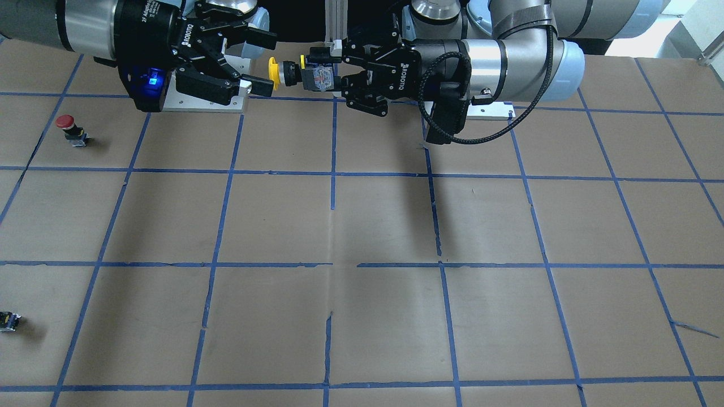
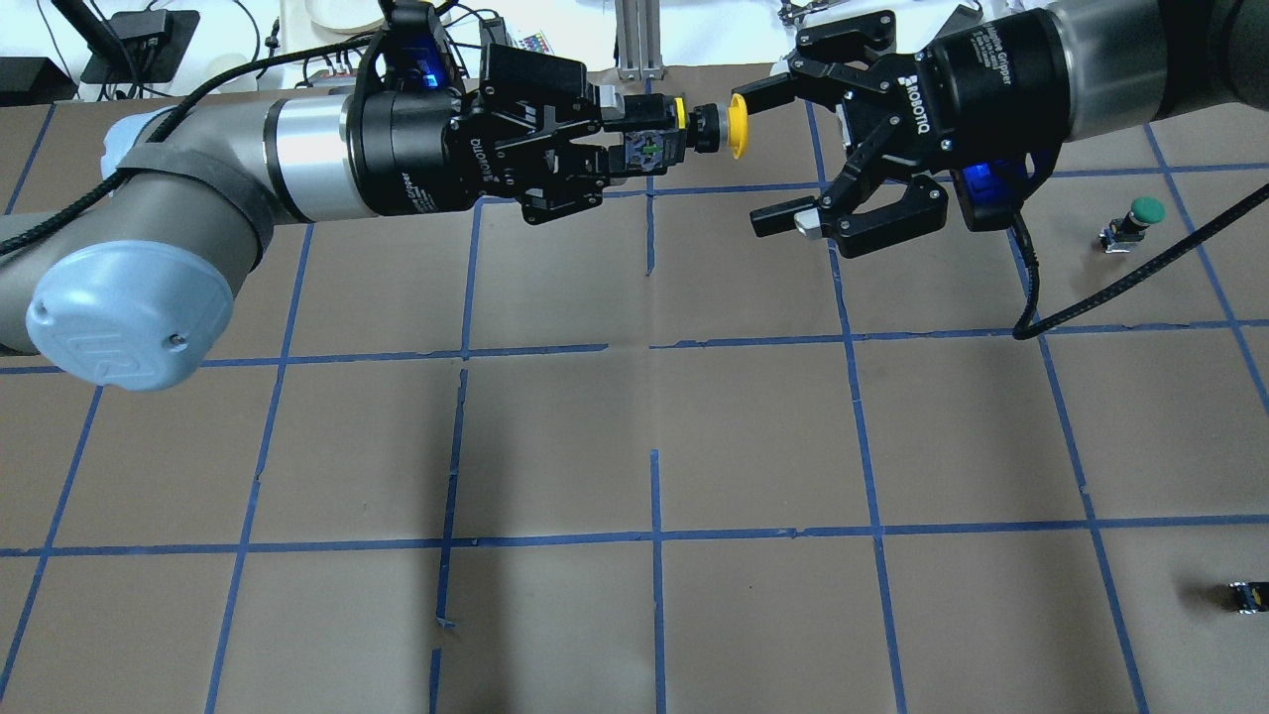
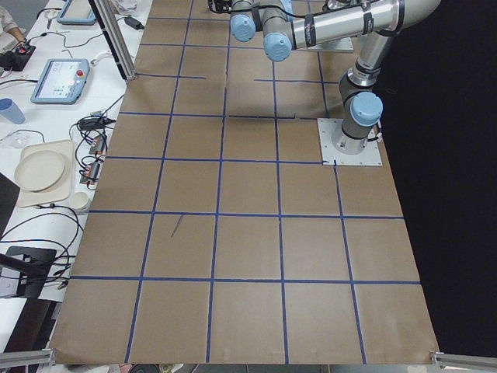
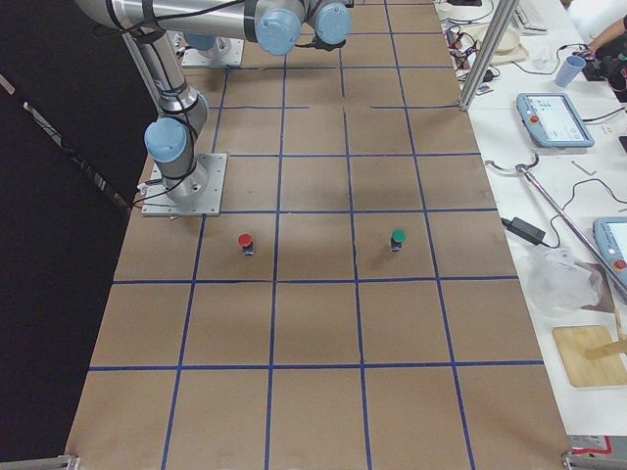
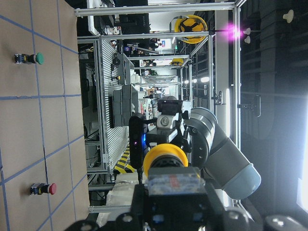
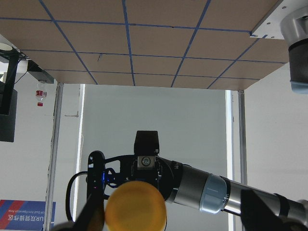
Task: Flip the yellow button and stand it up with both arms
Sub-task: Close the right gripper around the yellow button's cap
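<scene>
Yellow button: held above the worktop, body pinched in the left claw, cap pointing sideways at the mouth of the spread right claw; lift done, apparently mid-handover, with regrasp, flip and upright standing remaining.

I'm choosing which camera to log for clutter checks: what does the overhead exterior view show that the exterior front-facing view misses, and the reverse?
Only the overhead exterior view shows a green-capped button on the table, on the robot's right side. Only the exterior front-facing view shows a red-capped button, near its left edge. Both show the left tool shut on the body of the yellow button, held sideways in the air, with the right tool open at its cap.
</scene>
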Controlling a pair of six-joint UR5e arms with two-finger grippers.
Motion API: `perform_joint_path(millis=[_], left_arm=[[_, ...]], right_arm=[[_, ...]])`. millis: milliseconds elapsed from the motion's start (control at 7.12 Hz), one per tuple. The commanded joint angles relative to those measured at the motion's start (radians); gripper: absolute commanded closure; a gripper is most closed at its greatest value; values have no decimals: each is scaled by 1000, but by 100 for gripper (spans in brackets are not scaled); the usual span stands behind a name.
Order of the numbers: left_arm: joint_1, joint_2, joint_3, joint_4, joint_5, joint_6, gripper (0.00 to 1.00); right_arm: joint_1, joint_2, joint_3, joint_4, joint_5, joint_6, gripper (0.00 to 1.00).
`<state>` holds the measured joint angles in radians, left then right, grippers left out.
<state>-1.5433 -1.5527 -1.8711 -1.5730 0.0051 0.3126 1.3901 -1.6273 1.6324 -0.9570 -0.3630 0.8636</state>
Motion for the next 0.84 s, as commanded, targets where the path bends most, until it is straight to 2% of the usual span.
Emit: perform_joint_path(millis=[0,702], left_arm=[[0,2,0,1,1,-1,84],[0,8,0,1,1,-10,84]], right_arm=[[26,-3,4,3,36,2,0],[24,7,-3,0,22,5,1]])
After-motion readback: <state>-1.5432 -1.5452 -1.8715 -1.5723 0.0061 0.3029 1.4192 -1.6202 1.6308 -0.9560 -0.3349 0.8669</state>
